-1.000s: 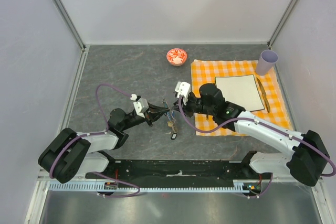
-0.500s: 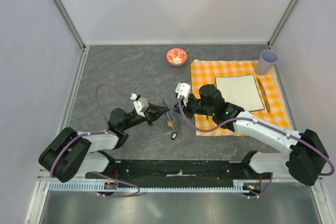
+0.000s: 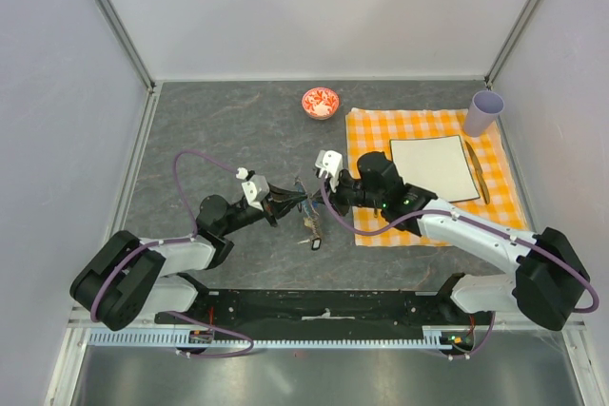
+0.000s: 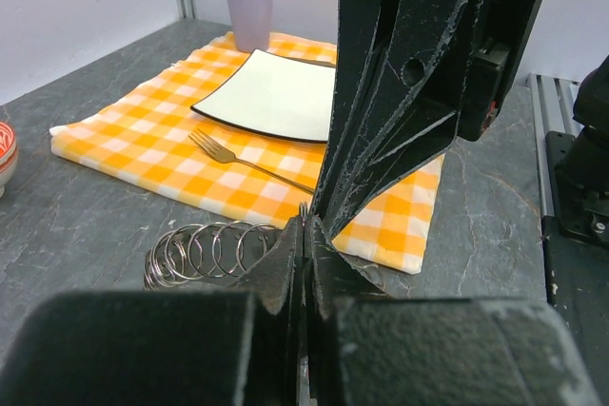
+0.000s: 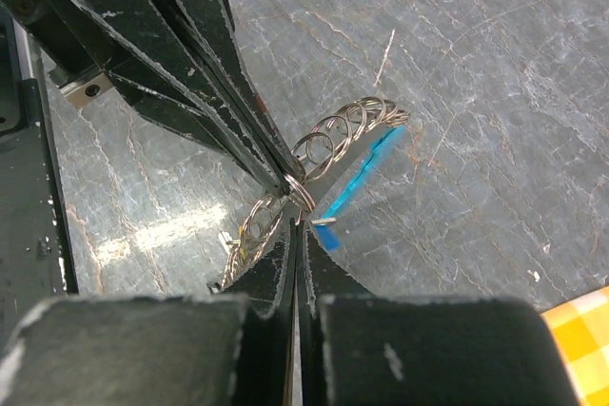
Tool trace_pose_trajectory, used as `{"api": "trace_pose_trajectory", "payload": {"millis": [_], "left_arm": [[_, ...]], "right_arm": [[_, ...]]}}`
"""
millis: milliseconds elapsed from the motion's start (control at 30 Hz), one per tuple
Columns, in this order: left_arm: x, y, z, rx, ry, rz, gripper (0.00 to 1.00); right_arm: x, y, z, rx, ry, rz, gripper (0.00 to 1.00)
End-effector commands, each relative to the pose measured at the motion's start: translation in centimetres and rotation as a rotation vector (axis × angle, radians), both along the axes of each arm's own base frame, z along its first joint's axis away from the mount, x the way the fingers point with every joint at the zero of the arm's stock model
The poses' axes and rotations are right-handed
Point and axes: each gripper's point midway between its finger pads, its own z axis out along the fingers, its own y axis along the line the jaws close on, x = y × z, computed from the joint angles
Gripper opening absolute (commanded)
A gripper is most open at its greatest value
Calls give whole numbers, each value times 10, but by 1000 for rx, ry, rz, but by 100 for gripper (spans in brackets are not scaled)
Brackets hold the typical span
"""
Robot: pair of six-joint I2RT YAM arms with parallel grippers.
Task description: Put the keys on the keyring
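The keyring [image 5: 354, 126] is a bunch of thin grey wire loops with a light-blue strip [image 5: 363, 170], held between both grippers well above the table. It also shows in the left wrist view [image 4: 205, 248] and the top view [image 3: 304, 195]. My left gripper [image 3: 293, 201] is shut on a small ring [image 5: 303, 191] of it. My right gripper [image 3: 318, 198] is shut tip to tip against the left one, pinching thin wire by the strip's end. Several keys [image 3: 311, 226] hang or lie just below, one black-headed [image 3: 313, 243]; they also show in the right wrist view [image 5: 240, 241].
An orange checked cloth [image 3: 376, 225] lies to the right with a white square plate [image 3: 433, 168], a fork [image 4: 249, 161] and a lilac cup [image 3: 483, 112]. A small red-and-white bowl [image 3: 321, 102] stands at the back.
The right gripper has dipped slightly and the hanging keys have shifted a little with it. The left gripper stays shut and the right has just closed, meeting at the keyring.
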Motion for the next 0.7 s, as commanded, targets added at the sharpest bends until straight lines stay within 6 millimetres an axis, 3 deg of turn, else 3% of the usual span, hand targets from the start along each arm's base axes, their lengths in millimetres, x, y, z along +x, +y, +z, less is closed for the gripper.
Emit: {"api": "trace_pose_trajectory", "payload": {"millis": [0,267,500,633,667], "left_arm": [[-9,9,104,-257,-348,18,2],[-9,1,119,-290,-376,25,2],[-15,-19,124,-311,-377,6,2],[-15,-25,126,-316,-380,-1,2],[-15,-25,126,-316,-378,-1,2]], "right_arm": [[-4,9,19,82,-8,44,0],[-14,16,26,174,25,70,0],[-22,24,47,305,42,96,0],[-22,28,48,344,58,99,0],[-23,27,47,336,60,97,7]]}}
